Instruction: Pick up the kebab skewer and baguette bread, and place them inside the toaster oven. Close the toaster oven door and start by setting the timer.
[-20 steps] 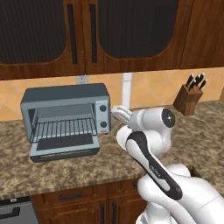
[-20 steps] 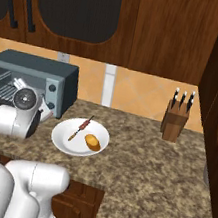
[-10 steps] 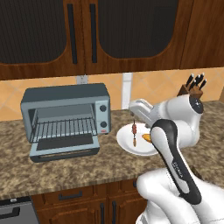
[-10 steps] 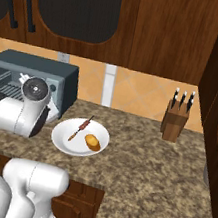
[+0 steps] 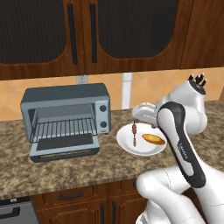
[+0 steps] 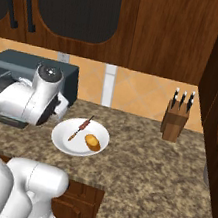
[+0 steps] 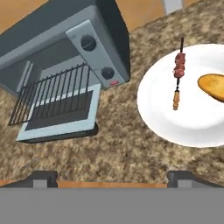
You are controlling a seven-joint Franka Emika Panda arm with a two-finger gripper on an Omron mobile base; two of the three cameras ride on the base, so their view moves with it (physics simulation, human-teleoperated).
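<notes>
Gripper point(image 7: 112, 177) hovering over the counter, fingers spread wide, holding nothing.
Skewer point(image 7: 178, 74) is lying on the white plate point(image 7: 162, 118), stick pointing toward the wall; bread point(image 7: 214, 86) sitting beside it; oven point(image 7: 65, 48) door point(image 7: 61, 116) hanging open. No readable writing.

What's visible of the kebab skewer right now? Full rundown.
The kebab skewer is a thin dark stick with reddish-brown meat chunks bunched near its middle and a small orange piece toward one end. It lies flat on the white plate, on the side toward the toaster oven, apart from the baguette bread. Nothing grips it.
</notes>
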